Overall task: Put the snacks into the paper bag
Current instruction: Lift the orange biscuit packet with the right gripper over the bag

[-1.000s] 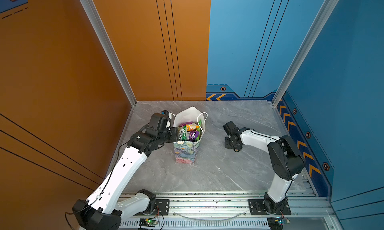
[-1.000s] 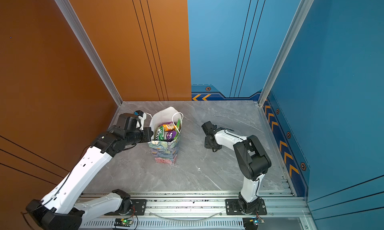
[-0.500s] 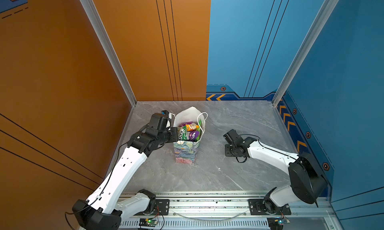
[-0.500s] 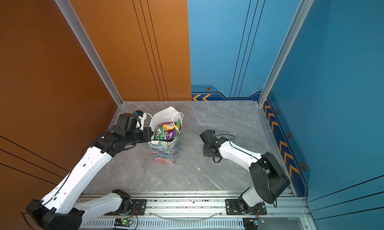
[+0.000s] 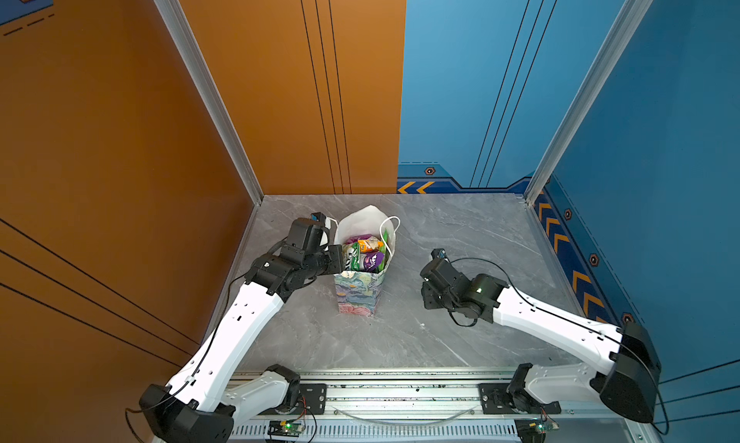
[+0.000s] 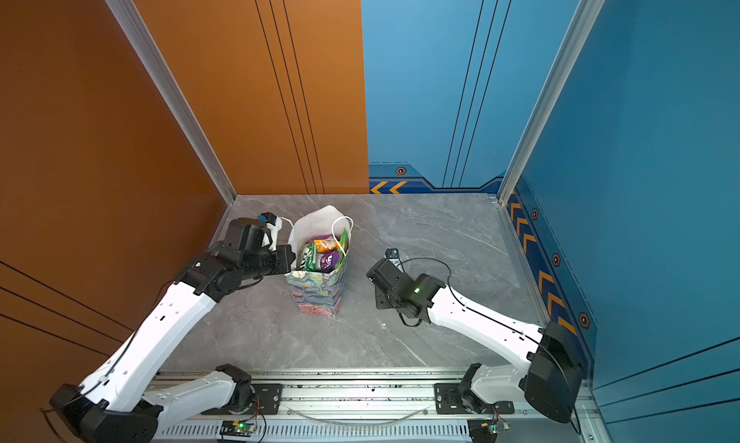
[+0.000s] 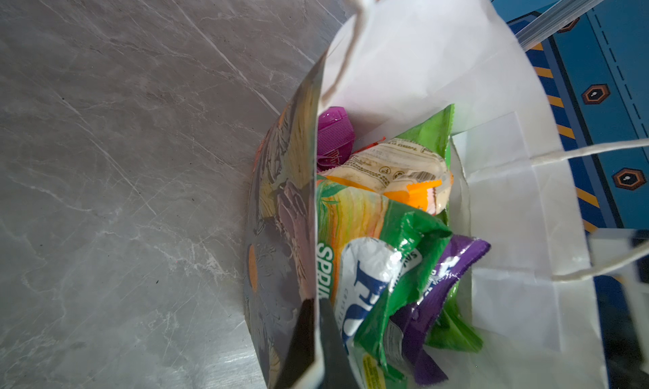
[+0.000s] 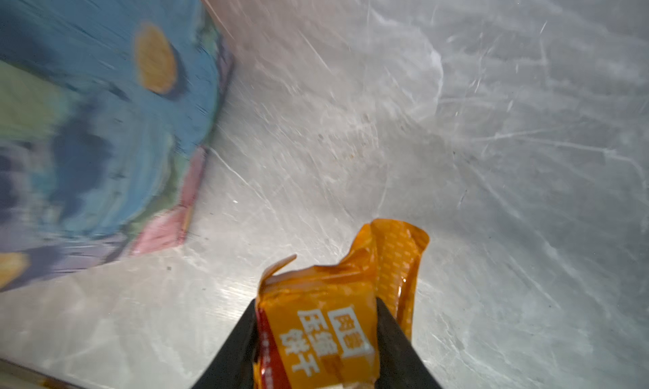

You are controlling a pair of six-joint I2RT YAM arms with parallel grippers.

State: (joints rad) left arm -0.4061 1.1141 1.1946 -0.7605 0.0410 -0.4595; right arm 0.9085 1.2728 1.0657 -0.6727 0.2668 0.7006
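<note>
The paper bag (image 5: 357, 295) (image 6: 315, 295) stands upright left of the table's middle, floral outside and white inside (image 7: 439, 64). Several snacks (image 5: 366, 255) (image 6: 322, 257) fill it: a green packet (image 7: 404, 229), a purple one (image 7: 451, 271), a magenta one (image 7: 333, 134) and a cream-and-orange one (image 7: 397, 169). My left gripper (image 5: 338, 258) (image 6: 291, 257) (image 7: 316, 338) is shut on the bag's left rim, one finger on each side of the wall. To the bag's right, my right gripper (image 8: 316, 310) is shut on a small orange packet (image 8: 326, 324) low over the table; in both top views the wrist hides that packet.
Orange wall panels (image 5: 120, 181) close the left side and the back's left half, and blue ones (image 5: 640, 141) the right side and the back's right half. A metal rail (image 5: 400, 393) with both arm bases runs along the front edge. Grey marble table (image 5: 460, 229) lies bare behind and right of the bag.
My right arm has swung its elbow down and outward to the right, and its gripper has drawn slightly towards the front, still holding the orange packet. The left arm and bag have not moved.
</note>
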